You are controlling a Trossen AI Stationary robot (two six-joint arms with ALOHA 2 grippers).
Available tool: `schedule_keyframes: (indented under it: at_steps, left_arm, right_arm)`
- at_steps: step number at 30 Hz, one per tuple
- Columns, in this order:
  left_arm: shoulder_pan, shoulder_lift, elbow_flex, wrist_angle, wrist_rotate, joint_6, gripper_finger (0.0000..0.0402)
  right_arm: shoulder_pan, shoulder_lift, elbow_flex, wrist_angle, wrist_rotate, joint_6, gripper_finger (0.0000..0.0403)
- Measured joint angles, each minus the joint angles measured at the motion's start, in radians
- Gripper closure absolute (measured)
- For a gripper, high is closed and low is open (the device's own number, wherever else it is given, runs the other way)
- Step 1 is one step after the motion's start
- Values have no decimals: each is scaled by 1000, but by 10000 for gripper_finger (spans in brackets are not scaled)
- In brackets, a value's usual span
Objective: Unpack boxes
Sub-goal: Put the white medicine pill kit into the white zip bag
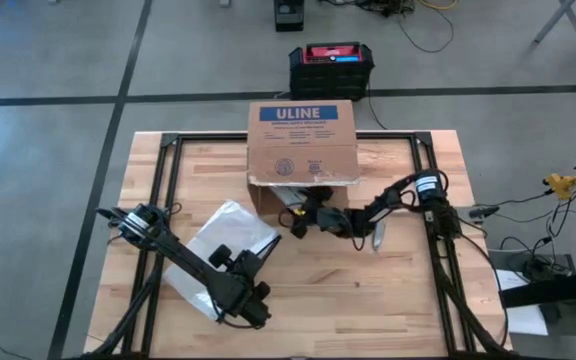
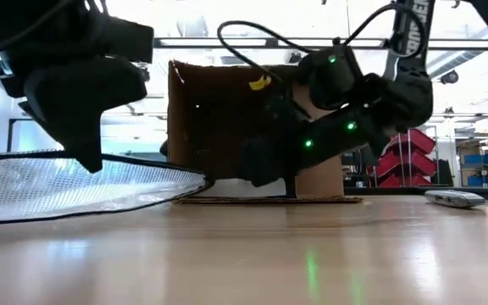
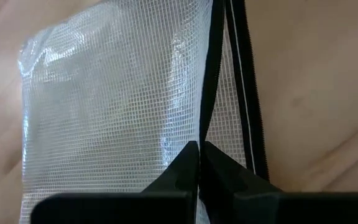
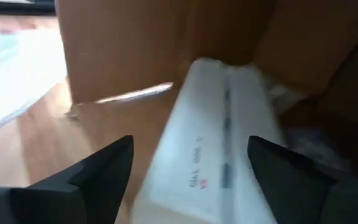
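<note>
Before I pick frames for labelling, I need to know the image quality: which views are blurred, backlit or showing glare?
Right wrist view: soft blur on the white packet and cardboard box. Low view: backlit by bright windows, so the box and arms go dark; green lights reflect on the table. Left wrist view: sharp on the mesh bag. High view: even light.

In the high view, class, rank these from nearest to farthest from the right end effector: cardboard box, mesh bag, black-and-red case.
From the right end effector:
1. Cardboard box: right at its open mouth.
2. Mesh bag: to the left, under the left arm.
3. Black-and-red case: on the floor beyond the table.
</note>
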Motion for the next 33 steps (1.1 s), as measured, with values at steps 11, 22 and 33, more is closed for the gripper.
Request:
schedule_keyframes:
  at_steps: [11,22,33]
  left_arm:
    - [1,0,-24,-1,1,0,401]
    - [1,0,-26,-9,-16,7,401]
    - [1,-1,-26,-8,-17,7,401]
  right_arm:
    - [54,-120,52,-429,-39,110,124]
    - [127,-271,51,-560,-49,79,141]
    - [27,-143,59,-400,-182,38,124]
